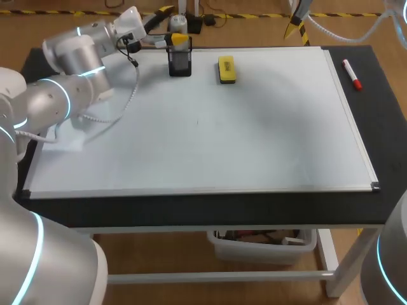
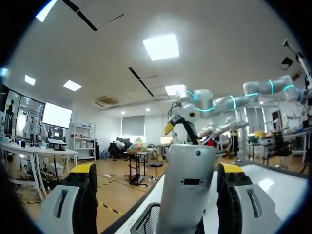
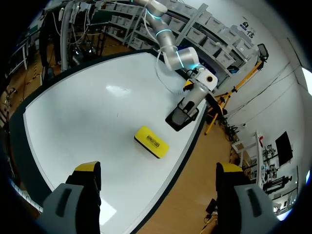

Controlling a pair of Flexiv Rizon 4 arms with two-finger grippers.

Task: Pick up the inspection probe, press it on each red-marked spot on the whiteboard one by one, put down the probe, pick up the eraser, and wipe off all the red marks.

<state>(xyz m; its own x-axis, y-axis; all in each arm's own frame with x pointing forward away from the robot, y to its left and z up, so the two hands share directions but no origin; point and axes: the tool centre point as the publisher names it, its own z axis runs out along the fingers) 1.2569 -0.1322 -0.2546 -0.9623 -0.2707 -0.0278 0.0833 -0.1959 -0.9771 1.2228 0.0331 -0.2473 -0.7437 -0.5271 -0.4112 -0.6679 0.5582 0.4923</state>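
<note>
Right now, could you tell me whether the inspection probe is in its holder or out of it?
In. The inspection probe stands upright with its lower end inside the black mesh holder.

- Head view: bright, even overhead light; whiteboard [image 1: 210, 127] evenly lit, shadows faint and soft.
- Pale reflection of the left arm [image 1: 70, 95] on the board just beside it.
- Left wrist view: light comes from ceiling panels [image 2: 162, 46]; the nearest is blown out white.
- Right wrist view: small glare patches on the board; eraser [image 3: 151, 142] casts a thin soft shadow.
- Board edges bow strongly in the right wrist view.
</note>
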